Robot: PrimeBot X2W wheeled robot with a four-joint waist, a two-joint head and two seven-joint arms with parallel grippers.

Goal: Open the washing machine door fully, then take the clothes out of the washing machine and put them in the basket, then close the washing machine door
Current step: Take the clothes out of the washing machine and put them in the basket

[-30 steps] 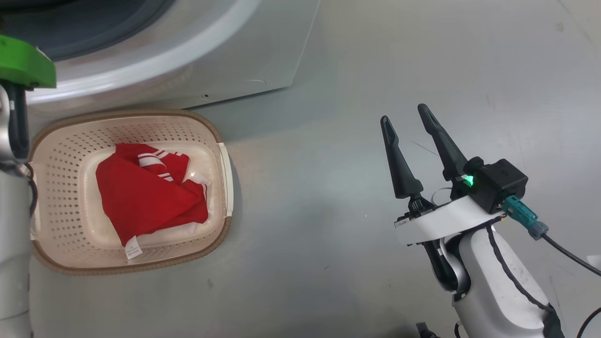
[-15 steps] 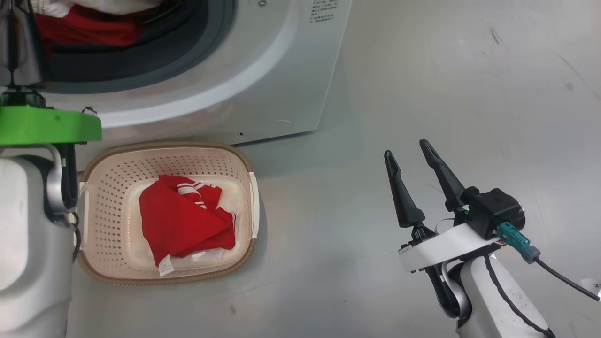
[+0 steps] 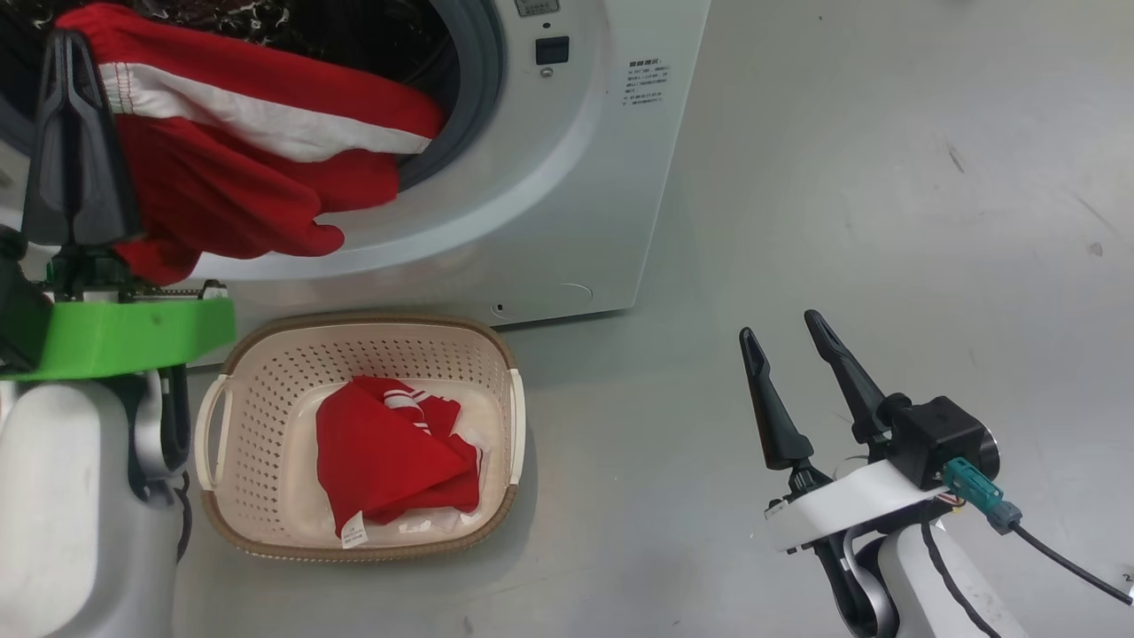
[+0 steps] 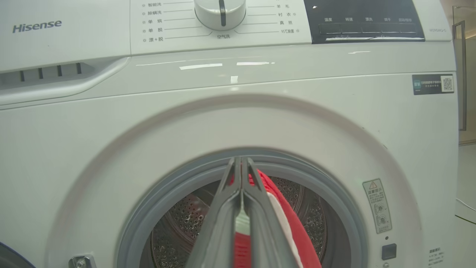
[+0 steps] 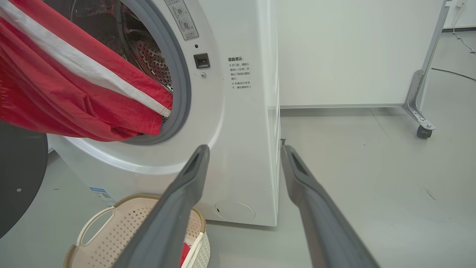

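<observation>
Red striped garment [image 3: 248, 177], pinched in the shut fingers of the left gripper [image 3: 66, 53], trails from the drum mouth of the washing machine [image 3: 602, 159] just beyond, lifted likely to clear the grey seal. Below the gripper sits the basket [image 3: 372, 321], holding a second red garment [image 3: 390, 452]. Well to its right, the right gripper [image 3: 780, 326] hangs spread and empty.

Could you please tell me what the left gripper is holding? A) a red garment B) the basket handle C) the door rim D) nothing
A: the left gripper is shut on a red garment trailing out of the washer.
</observation>
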